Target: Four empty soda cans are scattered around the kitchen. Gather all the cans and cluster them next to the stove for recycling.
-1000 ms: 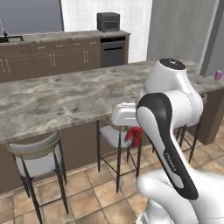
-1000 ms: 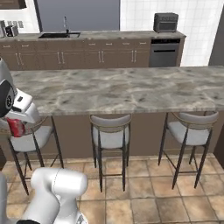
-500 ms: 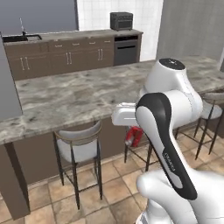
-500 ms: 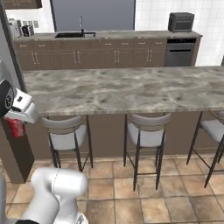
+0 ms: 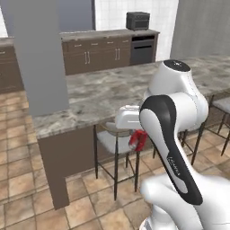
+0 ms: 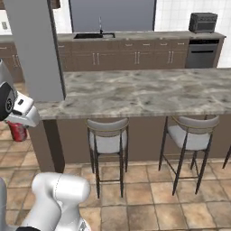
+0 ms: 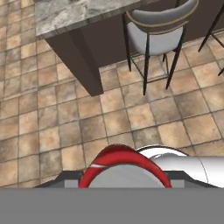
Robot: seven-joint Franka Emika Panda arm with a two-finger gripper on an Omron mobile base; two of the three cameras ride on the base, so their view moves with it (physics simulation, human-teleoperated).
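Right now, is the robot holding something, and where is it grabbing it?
Yes, a red can. The gripper is shut on it, but exactly where on the can is hidden.

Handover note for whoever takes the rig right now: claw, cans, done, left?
Claw: shut on the red can, carried low beside the arm, over the tiled floor on the stool side of the marble island.
Done: one can picked up.
Left: carry it to the stove and set it down there; other cans and stove not in view, so count unconfirmed.

Marble island [image 6: 149,92], bar stools [image 6: 108,135], grey pillar [image 5: 38,54]
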